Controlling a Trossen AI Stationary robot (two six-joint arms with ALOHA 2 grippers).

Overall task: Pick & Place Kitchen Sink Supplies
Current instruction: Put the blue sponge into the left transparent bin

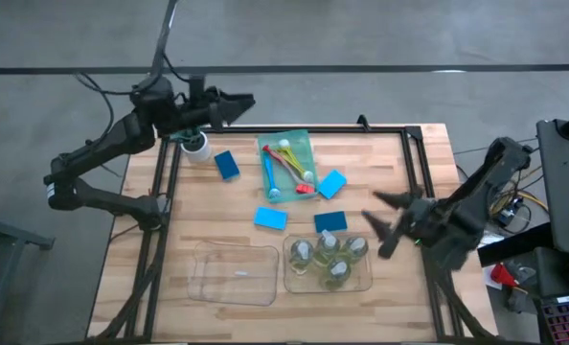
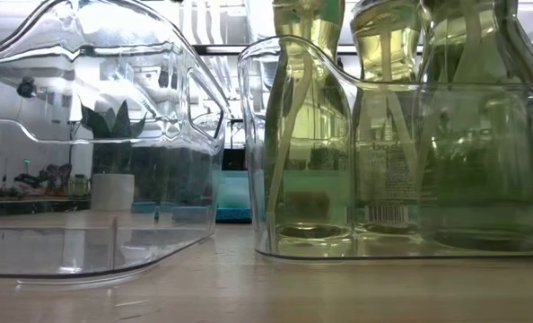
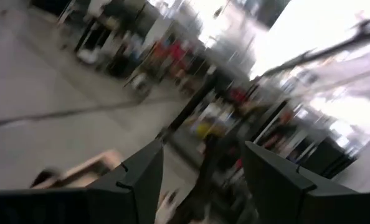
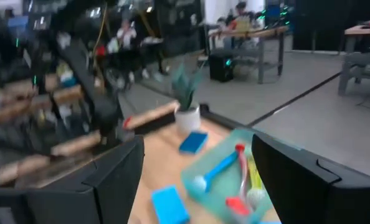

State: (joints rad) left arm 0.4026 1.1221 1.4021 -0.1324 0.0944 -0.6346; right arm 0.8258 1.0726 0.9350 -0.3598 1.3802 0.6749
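Several clear bottles of yellow-green liquid (image 1: 329, 257) stand upright in a clear bin (image 1: 365, 283), close up in the low view (image 2: 307, 126). Blue, red and yellow-handled brushes (image 1: 286, 169) lie in a green tray (image 1: 301, 140), also seen in the right wrist view (image 4: 225, 168). Several flat blue sponges (image 1: 270, 218) lie on the table around the tray. My right gripper (image 1: 375, 222) (image 4: 197, 149) is open, in the air right of the bottle bin. My left gripper (image 1: 246, 100) (image 3: 203, 149) is open, raised over the table's far edge near the potted plant.
An empty clear bin (image 1: 235, 275) (image 2: 96, 135) sits left of the bottle bin near the table's near edge. A small potted plant (image 1: 196, 144) (image 4: 186, 102) stands at the far left corner. A black frame (image 1: 414, 163) runs along the table's far and right sides.
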